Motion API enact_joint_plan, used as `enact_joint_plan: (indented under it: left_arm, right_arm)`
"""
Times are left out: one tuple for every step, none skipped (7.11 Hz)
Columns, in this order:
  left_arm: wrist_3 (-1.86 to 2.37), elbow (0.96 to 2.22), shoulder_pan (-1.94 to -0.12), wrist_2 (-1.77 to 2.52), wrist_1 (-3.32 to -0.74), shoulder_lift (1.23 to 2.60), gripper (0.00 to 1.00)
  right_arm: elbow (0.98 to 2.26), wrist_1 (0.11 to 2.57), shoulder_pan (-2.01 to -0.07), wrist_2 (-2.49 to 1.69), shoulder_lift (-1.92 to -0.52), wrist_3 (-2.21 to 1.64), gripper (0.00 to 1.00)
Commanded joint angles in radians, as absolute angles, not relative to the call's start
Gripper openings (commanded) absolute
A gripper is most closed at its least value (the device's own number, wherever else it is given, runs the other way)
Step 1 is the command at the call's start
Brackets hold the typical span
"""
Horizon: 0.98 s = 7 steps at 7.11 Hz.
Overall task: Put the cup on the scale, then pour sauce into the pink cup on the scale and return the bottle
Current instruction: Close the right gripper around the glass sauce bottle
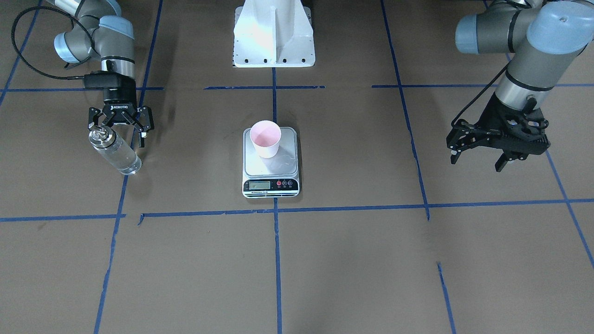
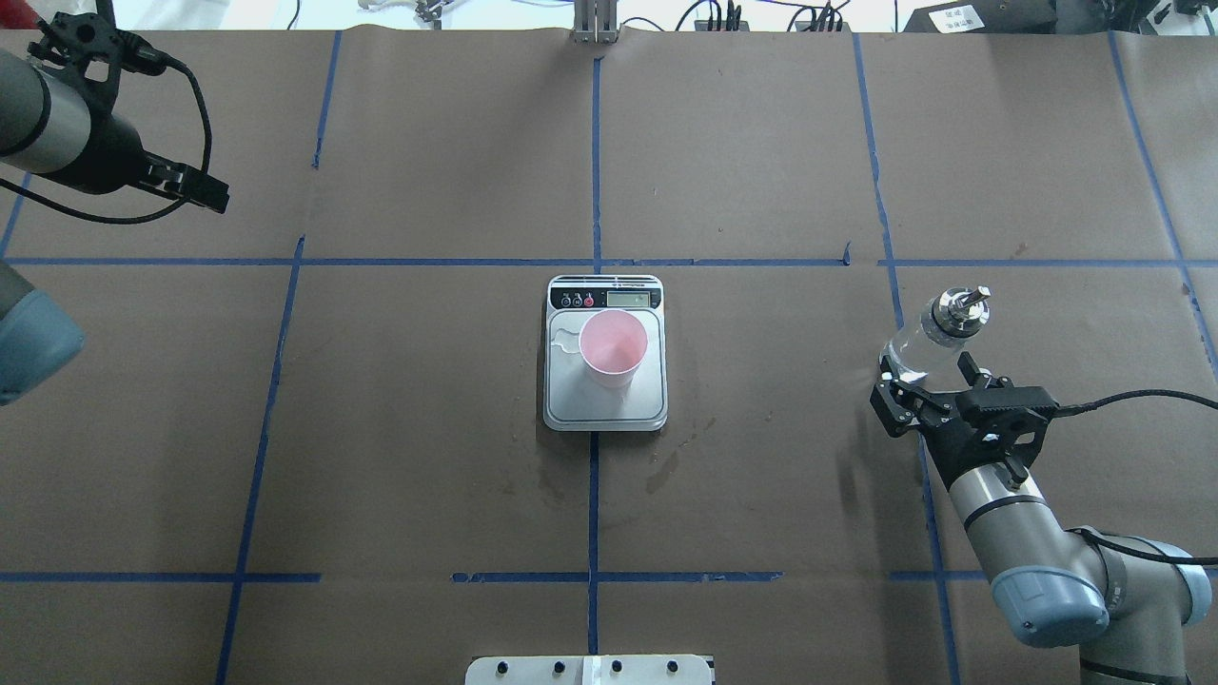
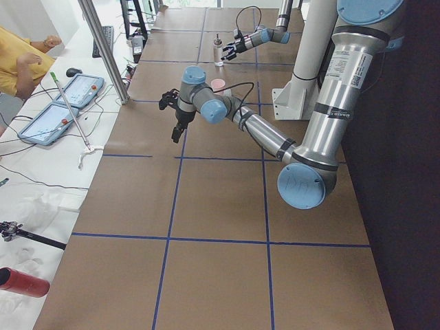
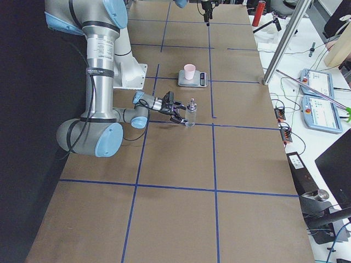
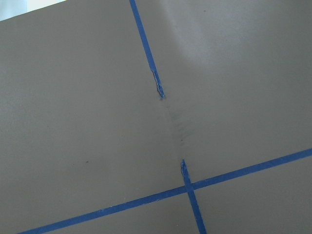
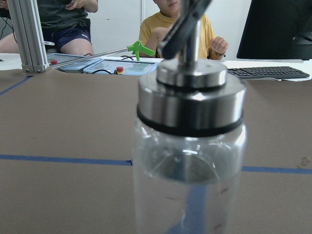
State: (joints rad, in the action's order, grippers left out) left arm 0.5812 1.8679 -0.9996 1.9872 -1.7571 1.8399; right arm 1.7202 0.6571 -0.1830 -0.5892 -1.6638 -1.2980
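The pale pink cup (image 1: 265, 138) stands upright on the silver scale (image 1: 287, 163) at the table's middle, also in the overhead view as cup (image 2: 614, 347) on scale (image 2: 571, 404). The clear glass bottle (image 1: 114, 152) with its silver spout cap stands on the table on my right side, with clear sauce (image 1: 123, 161) inside. My right gripper (image 1: 118, 134) is open, its fingers spread at the bottle's sides below the cap. The bottle (image 6: 190, 161) fills the right wrist view. My left gripper (image 1: 475, 162) hangs open and empty above the table, far from the scale.
The white robot base (image 1: 274, 37) sits behind the scale. Blue tape lines (image 1: 277, 260) cross the brown table cover. People sit beyond the far edge (image 6: 178, 24) with tablets (image 4: 318, 82) and a keyboard (image 6: 268, 72) nearby.
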Motion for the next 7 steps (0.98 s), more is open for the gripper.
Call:
enact_joint_plan:
  left_arm:
    - [0.581,1.874,-1.002,1.987,-1.753,1.839,1.00]
    - [0.581,1.875,-1.000,1.987,-1.753,1.839,1.00]
    - [0.581,1.875,-1.000,1.987,-1.753,1.839,1.00]
    - [0.583,1.878,-1.000,1.987,-1.752,1.839,1.00]
    - [0.583,1.879,-1.000,1.987,-1.752,1.839,1.00]
    - [0.583,1.879,-1.000,1.987,-1.752,1.839,1.00]
    - [0.583,1.879,-1.000,1.987,-1.752,1.839,1.00]
  right_arm:
    - [1.707,0.658,-0.199,-0.597,-1.658,-1.296,0.99]
    - [1.704,0.658,-0.212,-0.609,-1.657,-1.295,0.99]
    - [1.691,0.658,-0.221,-0.615,-1.655,-1.293,0.99]
    - [1.689,0.658,-0.222,-0.617,-1.651,-1.293,0.99]
    - [1.665,0.658,-0.235,-0.621,-1.626,-1.293,0.99]
    - [1.657,0.657,-0.248,-0.644,-1.606,-1.272,0.99]
    - [1.657,0.657,-0.256,-0.647,-1.598,-1.263,0.99]
